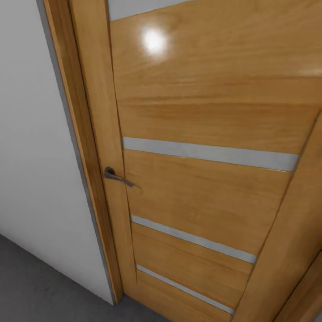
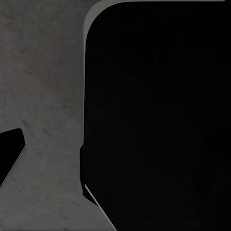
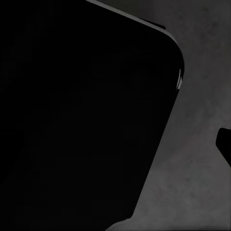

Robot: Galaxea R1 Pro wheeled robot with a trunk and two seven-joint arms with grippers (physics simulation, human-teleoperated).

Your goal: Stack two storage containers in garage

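The two storage containers are out of view. In the head view I face a glossy slatted wooden door point(image 1: 201, 179) with grey horizontal strips and a dark metal lever handle point(image 1: 117, 175) near its left edge. The dark grey concrete floor point(image 1: 36, 286) lies below it. Both wrist views look down at this floor point(image 2: 43, 72) point(image 3: 202, 62) past a large black rounded body point(image 2: 159, 120) point(image 3: 82, 110). A small black tip point(image 2: 9, 154) pokes in at the frame edge in the left wrist view, and another black tip point(image 3: 225, 144) in the right wrist view. Neither tip shows how the grippers stand.
A plain white wall point(image 1: 36, 134) stands left of the wooden door frame point(image 1: 85, 147). A second wooden frame post point(image 1: 286, 250) slants along the right side. The door is very close in front of me.
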